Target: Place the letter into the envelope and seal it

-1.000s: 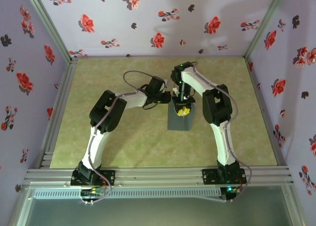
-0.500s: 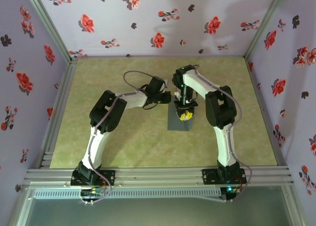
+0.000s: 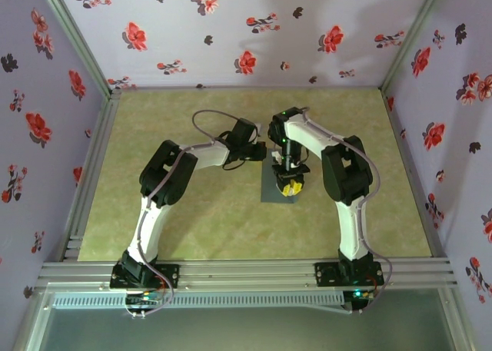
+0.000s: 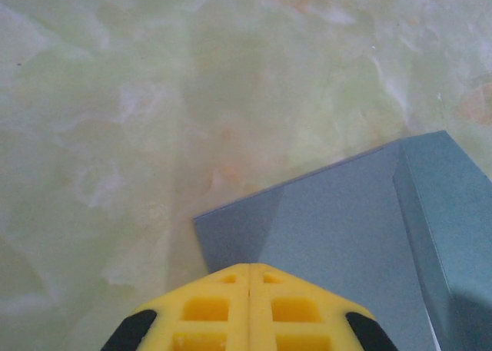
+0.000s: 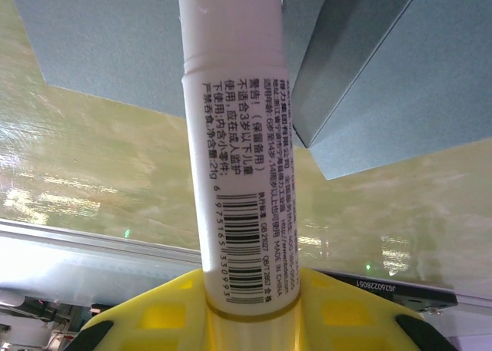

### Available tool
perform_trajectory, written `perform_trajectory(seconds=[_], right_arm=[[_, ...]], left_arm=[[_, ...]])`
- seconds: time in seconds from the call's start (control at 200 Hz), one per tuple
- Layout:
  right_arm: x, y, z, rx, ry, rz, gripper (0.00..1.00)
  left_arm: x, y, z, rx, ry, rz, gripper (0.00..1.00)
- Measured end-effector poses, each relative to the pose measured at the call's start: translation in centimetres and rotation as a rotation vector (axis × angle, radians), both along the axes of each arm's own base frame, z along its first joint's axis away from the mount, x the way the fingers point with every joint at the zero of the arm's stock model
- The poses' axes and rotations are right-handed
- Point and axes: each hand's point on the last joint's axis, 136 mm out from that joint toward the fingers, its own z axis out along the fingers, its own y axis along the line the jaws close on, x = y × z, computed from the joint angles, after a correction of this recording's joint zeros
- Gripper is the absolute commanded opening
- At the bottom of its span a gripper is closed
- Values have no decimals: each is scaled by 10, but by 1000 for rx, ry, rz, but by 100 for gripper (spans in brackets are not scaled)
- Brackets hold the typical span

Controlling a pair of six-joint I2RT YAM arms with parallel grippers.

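Frankly, the right gripper (image 3: pixel 290 185), clamped on the glue stick (image 5: pixel 238 174) over the envelope (image 4: pixel 338 236) lying on the table (image 3: pixel 192 220), may drag and crumple it if the closed left gripper (image 4: pixel 247 289) at its corner slips.

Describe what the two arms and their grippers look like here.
Both the left arm and right arm have white links, bulky black joints and black bases on a silver rail. A thin grey cable loops along each. The left gripper and right gripper have yellow fingers moulded with square pockets, black at the outer edges.
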Motion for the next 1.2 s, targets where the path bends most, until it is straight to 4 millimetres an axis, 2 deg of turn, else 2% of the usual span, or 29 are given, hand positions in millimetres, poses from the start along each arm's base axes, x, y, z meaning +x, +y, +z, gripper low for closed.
perform_trajectory(seconds=[0.45,0.945,1.005,1.08,1.14,1.2], right_arm=[[33,-7,-8,14,-17,-60,0],[78,-2,-10,52,-101,-104,0],[83,0,-10,59,-123,-111,0],[88,2,-9,66,-148,-121,0],[92,4,-6,76,-175,-128,0],[97,6,0,92,-217,-139,0]], left_arm=[[-1,0,0,1,0,-1,0],[-1,0,0,1,0,-2,0],[-1,1,0,3,1,-2,17],[-2,1,4,4,3,-3,31],[-5,3,10,15,0,-4,47],[-7,9,17,24,2,10,57]])
